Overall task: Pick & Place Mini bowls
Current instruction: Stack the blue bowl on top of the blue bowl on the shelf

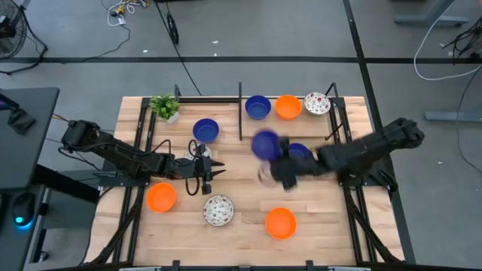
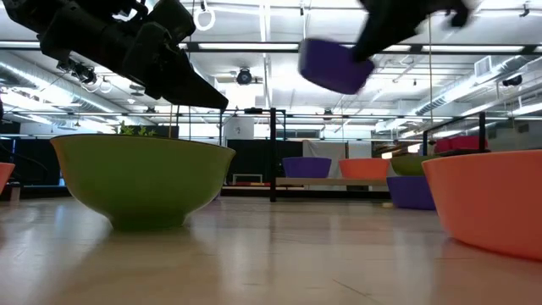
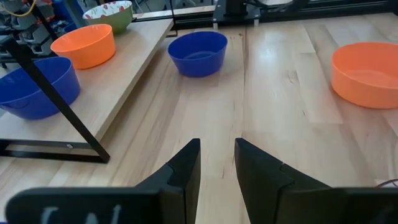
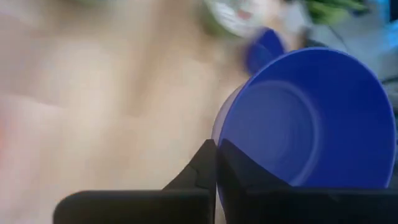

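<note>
**Blue bowl aloft, bound for the rack**

Right gripper (image 4: 216, 163) pinched shut on the rim of a blue bowl (image 1: 264, 143), carried clear of the table just short of the rack (image 1: 241, 113). On the rack already: blue, orange (image 1: 288, 107) and speckled (image 1: 317, 103) bowls in a row. Probably mid-transfer. Best done by keeping the wrist level so the thin rim grip does not slip, steering clear of the rack's post, and lowering into the blue bowl at the rack's left end before releasing. Left gripper (image 3: 216, 165) idle well short of the rack, fingers slightly apart, holding nothing.
</note>
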Robot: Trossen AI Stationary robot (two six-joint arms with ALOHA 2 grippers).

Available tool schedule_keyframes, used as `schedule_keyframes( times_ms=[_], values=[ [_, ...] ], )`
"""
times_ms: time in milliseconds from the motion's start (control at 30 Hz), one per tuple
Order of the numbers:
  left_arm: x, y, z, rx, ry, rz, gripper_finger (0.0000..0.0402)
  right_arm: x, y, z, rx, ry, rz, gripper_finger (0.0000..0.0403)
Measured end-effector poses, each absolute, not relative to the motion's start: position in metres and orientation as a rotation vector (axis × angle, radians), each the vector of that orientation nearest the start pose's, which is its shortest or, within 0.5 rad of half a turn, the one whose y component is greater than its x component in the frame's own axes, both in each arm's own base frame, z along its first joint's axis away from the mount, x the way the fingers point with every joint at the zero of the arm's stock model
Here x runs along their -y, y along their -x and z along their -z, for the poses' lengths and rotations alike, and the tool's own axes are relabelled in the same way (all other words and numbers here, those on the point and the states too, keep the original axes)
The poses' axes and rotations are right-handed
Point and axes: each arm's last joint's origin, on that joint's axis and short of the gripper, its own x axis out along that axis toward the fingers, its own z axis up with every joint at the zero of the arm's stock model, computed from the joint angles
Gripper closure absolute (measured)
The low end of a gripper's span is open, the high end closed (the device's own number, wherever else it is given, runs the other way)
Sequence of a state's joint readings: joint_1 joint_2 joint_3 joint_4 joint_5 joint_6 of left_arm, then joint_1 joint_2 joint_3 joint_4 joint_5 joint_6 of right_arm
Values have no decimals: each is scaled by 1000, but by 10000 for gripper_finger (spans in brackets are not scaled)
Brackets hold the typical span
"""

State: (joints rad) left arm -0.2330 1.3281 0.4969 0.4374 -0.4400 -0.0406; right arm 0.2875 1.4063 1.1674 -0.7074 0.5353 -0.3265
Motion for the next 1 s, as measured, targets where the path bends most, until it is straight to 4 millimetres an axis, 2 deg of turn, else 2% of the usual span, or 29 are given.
schedule_keyframes(
  times_ms=[100,233,300,367,467,667,800,1000],
  values=[
    [46,-249,-183,-369,-94,-211,299,-9,-290,-296,-914,663,149,397],
    [46,-249,-183,-370,-99,-210,299,68,-294,-298,-873,555,180,398],
    [46,-249,-183,-371,-101,-210,299,97,-295,-292,-864,509,194,398],
    [46,-249,-183,-371,-102,-210,298,118,-298,-284,-848,483,190,398],
    [46,-249,-183,-370,-104,-213,298,138,-305,-267,-870,481,171,398],
    [46,-249,-184,-365,-124,-215,298,162,-312,-241,-969,435,167,398],
    [46,-249,-184,-365,-126,-217,298,170,-316,-232,-1002,415,164,398],
    [46,-249,-184,-365,-126,-217,298,170,-317,-227,-1032,409,149,393]
  ],
)
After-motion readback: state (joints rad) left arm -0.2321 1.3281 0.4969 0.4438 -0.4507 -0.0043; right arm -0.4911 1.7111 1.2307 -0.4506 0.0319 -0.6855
